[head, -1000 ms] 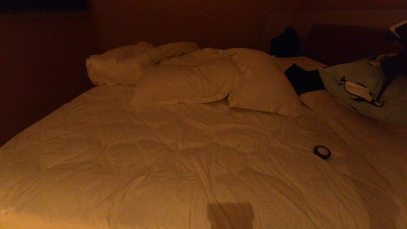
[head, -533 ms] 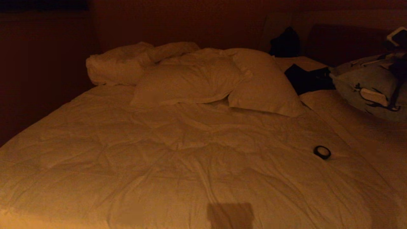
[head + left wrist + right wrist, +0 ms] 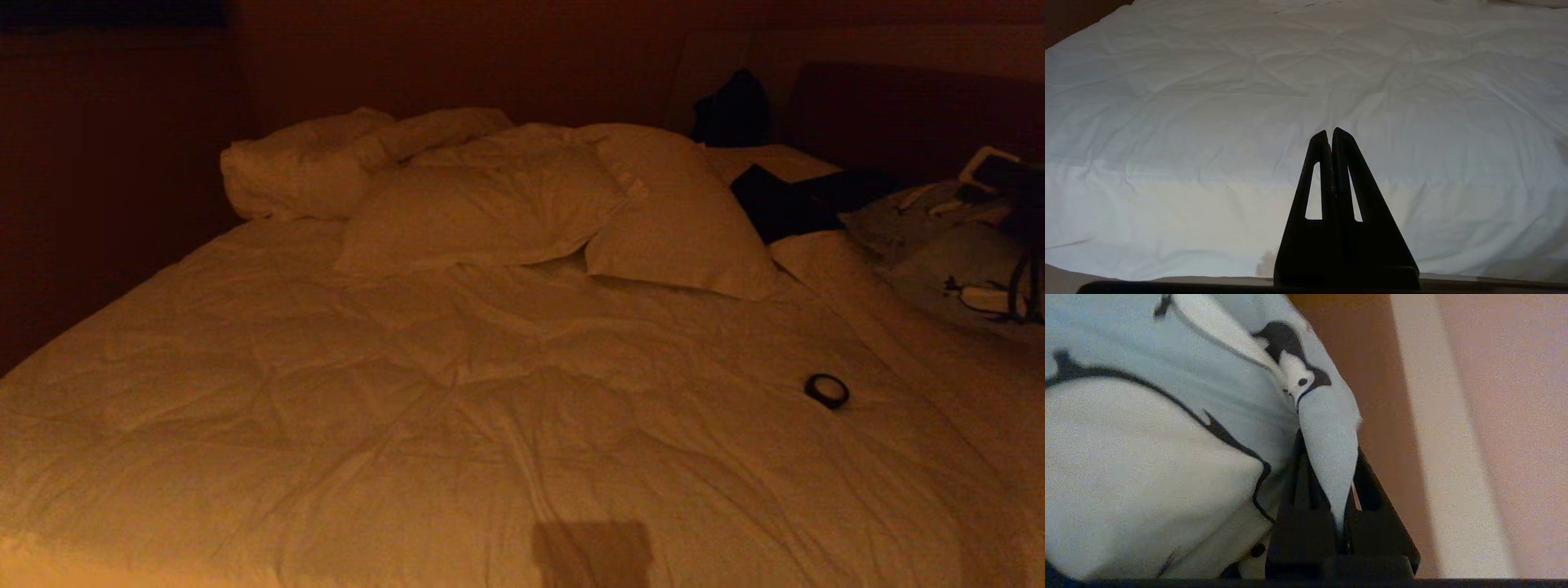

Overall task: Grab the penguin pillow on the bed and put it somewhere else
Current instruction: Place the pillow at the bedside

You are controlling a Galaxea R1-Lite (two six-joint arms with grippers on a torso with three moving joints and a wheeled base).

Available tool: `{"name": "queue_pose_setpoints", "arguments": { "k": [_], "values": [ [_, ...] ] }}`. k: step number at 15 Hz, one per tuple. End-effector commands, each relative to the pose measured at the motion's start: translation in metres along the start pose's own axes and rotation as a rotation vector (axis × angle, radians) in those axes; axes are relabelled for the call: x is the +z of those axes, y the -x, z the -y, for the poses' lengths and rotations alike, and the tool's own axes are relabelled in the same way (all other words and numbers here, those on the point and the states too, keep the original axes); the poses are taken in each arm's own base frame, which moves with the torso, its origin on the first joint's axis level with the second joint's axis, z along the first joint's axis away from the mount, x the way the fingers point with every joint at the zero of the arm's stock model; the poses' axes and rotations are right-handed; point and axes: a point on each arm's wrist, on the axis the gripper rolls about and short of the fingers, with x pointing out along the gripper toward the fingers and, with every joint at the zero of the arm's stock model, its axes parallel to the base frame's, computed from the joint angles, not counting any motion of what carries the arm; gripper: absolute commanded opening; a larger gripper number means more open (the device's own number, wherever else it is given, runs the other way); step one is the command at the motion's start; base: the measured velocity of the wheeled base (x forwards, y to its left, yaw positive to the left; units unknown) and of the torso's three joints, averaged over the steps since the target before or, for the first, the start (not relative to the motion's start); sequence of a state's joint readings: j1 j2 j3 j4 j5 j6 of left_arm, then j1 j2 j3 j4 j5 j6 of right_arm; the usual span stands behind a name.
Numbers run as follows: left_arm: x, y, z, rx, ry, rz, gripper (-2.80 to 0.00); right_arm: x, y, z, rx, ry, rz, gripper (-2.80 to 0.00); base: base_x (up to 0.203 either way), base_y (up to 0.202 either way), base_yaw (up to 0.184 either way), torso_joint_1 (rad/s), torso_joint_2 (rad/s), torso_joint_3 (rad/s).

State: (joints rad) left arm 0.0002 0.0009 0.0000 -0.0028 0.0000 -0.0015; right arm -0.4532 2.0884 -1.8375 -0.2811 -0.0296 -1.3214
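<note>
Penguin pillow (image 3: pixel 947 245) at far right on bed (image 3: pixel 457 408). White pillows (image 3: pixel 555 204) behind centre; small ring (image 3: pixel 826 390) before them, right.

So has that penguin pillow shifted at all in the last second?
Yes. The penguin pillow, pinched by the right gripper, has moved right and lower, away from the dark garment on the bed, which stayed put.

Wrinkled cream bed (image 3: pixel 457 392), white pillows (image 3: pixel 522 204) at its head, penguin pillow (image 3: pixel 939 245) (right edge), small black ring (image 3: pixel 826 390)
</note>
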Motion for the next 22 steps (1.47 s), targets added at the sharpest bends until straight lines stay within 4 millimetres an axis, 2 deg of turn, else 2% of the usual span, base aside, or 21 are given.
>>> {"name": "queue_pose_setpoints", "arguments": {
  "k": [1, 4, 7, 11, 18, 22],
  "values": [
    [-0.001, 0.0, 0.0, 0.0, 0.0, -0.003, -2.8, 0.01, 0.001, 0.015, -0.351, 0.318, 0.154, -2.8, 0.0, 0.0, 0.0, 0.0, 0.0, 0.0],
    [-0.001, 0.0, 0.0, 0.0, 0.0, -0.003, -2.8, 0.024, 0.014, 0.009, -0.426, 0.327, 0.282, -2.8, 0.0, 0.0, 0.0, 0.0, 0.0, 0.0],
    [-0.001, 0.0, 0.0, 0.0, 0.0, -0.003, -2.8, 0.025, 0.021, 0.006, -0.51, 0.35, 0.389, -2.8, 0.0, 0.0, 0.0, 0.0, 0.0, 0.0],
    [-0.001, 0.0, 0.0, 0.0, 0.0, -0.003, -2.8, 0.002, 0.03, -0.007, -0.527, 0.361, 0.435, -2.8, 0.0, 0.0, 0.0, 0.0, 0.0, 0.0],
    [-0.001, 0.0, 0.0, 0.0, 0.0, -0.003, -2.8, -0.054, 0.043, -0.002, -0.503, 0.343, 0.317, -2.8, 0.0, 0.0, 0.0, 0.0, 0.0, 0.0],
    [-0.001, 0.0, 0.0, 0.0, 0.0, -0.003, -2.8, -0.071, 0.049, -0.016, -0.471, 0.341, 0.291, -2.8, 0.0, 0.0, 0.0, 0.0, 0.0, 0.0]
  ]
}}
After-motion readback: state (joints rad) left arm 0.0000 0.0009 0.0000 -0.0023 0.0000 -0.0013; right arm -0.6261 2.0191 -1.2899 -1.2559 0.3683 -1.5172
